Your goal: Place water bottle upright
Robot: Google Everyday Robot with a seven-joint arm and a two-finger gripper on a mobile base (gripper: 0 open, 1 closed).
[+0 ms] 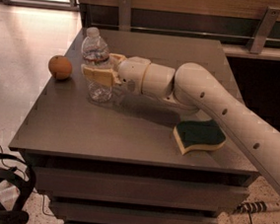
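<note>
Water bottle [95,49] is at roughly 10 o'clock on the surface [103,130], standing cap-up, base looks down on the top but I can't confirm it's fully seated. Gripper [99,65] comes in from 3 o'clock and is clamped around the bottle's midsection at label height, one finger in front, one behind. Orange [60,67] sits near the bottle at its 9 o'clock, not touching. Sponge [199,136] is well apart at 4 o'clock, under the arm [219,107]. Judgement: placement basically done, release is what's left. Risks: thin ribbed plastic is squeezed, so it may spring and rock on opening; a finger dragging the label on retreat tips it toward 3 o'clock, away from the orange; if the base is off-flat, it falls once freed. Open fully, then back out straight along 3 o'clock.
</note>
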